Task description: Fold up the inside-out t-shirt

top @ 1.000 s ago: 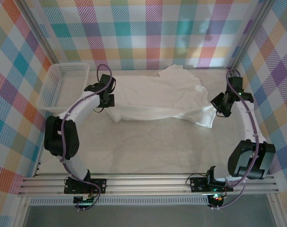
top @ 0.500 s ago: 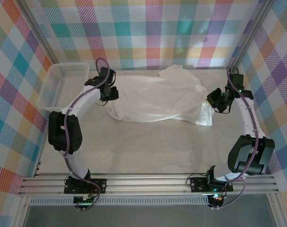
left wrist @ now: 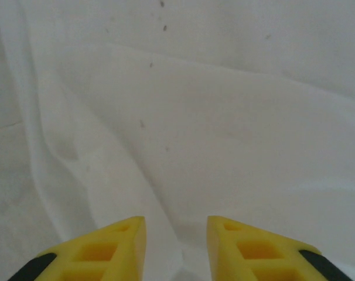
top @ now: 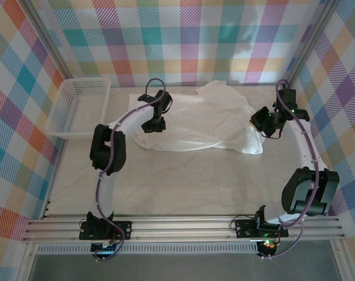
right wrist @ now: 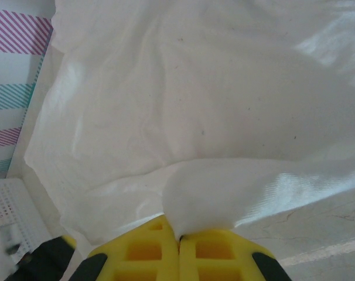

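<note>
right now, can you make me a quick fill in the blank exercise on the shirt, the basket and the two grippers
1. The right gripper is ____ on a fold of the t-shirt.
2. The left gripper is over the t-shirt with its jaws ____ and nothing between them.
3. In the top view, the white mesh basket sits to the ____ of the t-shirt.

Missing words: shut; open; left

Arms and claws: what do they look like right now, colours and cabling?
Left arm and right arm are white tubes with bulky black joints, a purple cable looped along each. The left claw and right claw have yellow wedge-shaped fingers with square cut-outs and black backing.
</note>
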